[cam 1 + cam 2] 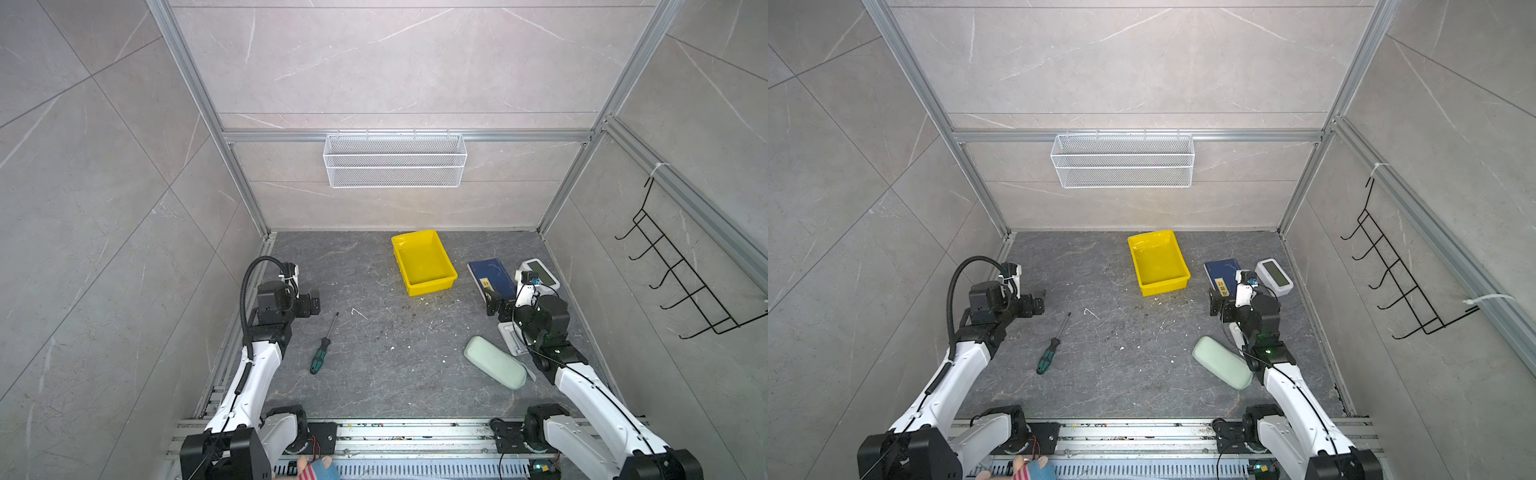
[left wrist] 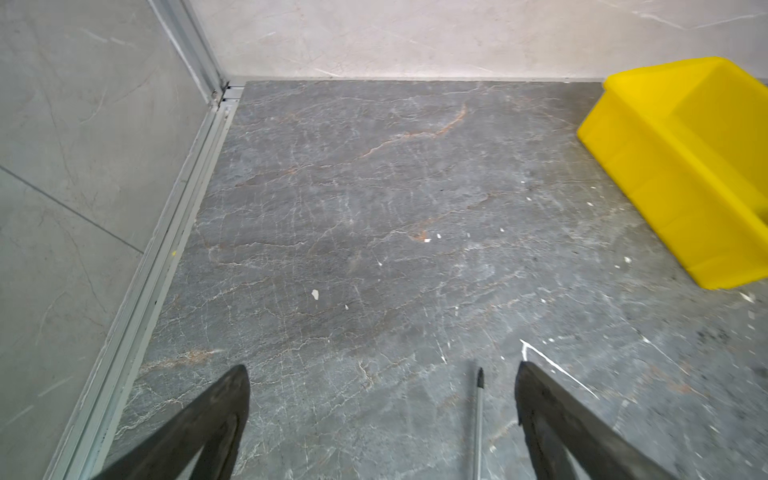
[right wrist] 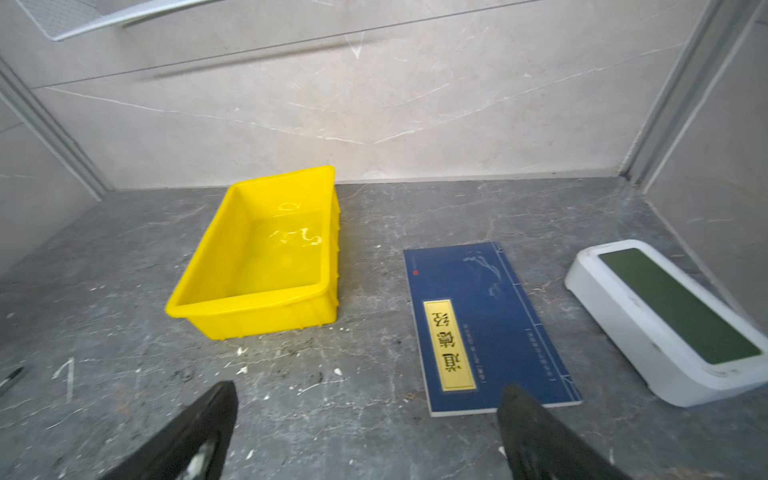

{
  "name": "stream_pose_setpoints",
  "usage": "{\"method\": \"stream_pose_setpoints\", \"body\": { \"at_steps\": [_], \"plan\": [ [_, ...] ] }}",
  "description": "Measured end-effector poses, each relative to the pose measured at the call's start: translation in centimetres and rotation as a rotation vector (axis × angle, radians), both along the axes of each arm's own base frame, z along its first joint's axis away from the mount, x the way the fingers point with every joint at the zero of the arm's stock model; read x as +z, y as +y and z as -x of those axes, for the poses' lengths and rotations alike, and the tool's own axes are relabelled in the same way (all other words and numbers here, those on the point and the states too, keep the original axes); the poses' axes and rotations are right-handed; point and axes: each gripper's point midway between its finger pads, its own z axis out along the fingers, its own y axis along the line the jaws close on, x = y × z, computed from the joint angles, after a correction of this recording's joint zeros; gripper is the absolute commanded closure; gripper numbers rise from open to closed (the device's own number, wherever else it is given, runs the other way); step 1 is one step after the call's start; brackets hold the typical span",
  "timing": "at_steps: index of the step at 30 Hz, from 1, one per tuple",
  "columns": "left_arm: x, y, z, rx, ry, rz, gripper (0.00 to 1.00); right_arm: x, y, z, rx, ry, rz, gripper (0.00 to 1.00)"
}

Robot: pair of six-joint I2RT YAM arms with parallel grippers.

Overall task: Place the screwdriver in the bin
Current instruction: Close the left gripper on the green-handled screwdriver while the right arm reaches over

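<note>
The screwdriver point(image 1: 325, 345) point(image 1: 1052, 345), with a green-and-black handle and a thin dark shaft, lies flat on the grey floor at front left, tip pointing away. My left gripper point(image 1: 313, 301) point(image 1: 1040, 301) hovers open just left of its tip. In the left wrist view the shaft point(image 2: 478, 415) lies between the spread fingers, near one of them, and the left gripper point(image 2: 382, 370) holds nothing. The yellow bin point(image 1: 432, 286) point(image 1: 1165, 284) point(image 2: 673, 174) point(image 3: 266, 320) stands empty near the back middle. My right gripper point(image 1: 490, 301) point(image 1: 1214, 303) point(image 3: 370, 386) is open and empty, right of the bin.
A blue book point(image 1: 490, 276) point(image 3: 478, 316) and a white device with a green screen point(image 1: 540, 274) point(image 3: 665, 316) lie by the right gripper. A pale green case point(image 1: 494, 368) lies at front right. A white mesh basket point(image 1: 395, 160) hangs on the back wall, a black wire rack point(image 1: 681, 270) on the right wall.
</note>
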Motion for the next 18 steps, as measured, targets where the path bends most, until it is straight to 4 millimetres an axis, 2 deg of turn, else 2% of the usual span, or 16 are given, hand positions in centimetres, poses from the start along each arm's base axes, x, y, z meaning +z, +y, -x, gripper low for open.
{"method": "stream_pose_setpoints", "body": {
  "at_steps": [5,9,13,16,18],
  "plan": [
    [-0.4,-0.9,1.8,-0.045,0.140,0.010,0.00,1.9,3.0,1.6,0.154,0.016,-0.037,0.01],
    [-1.4,-2.3,2.7,-0.103,0.255,0.003,0.00,4.6,6.2,3.1,0.298,0.001,-0.033,0.01],
    [-3.1,-5.0,3.3,-0.204,0.369,-0.051,0.00,7.1,10.1,5.1,0.455,-0.027,-0.008,0.01],
    [-4.9,-6.3,3.2,-0.241,0.463,-0.075,0.00,8.0,13.3,7.1,0.579,-0.037,0.022,0.01],
    [-6.0,-6.5,3.0,-0.239,0.520,-0.086,0.00,8.1,15.2,8.2,0.648,-0.033,0.039,0.01]
  ]
}}
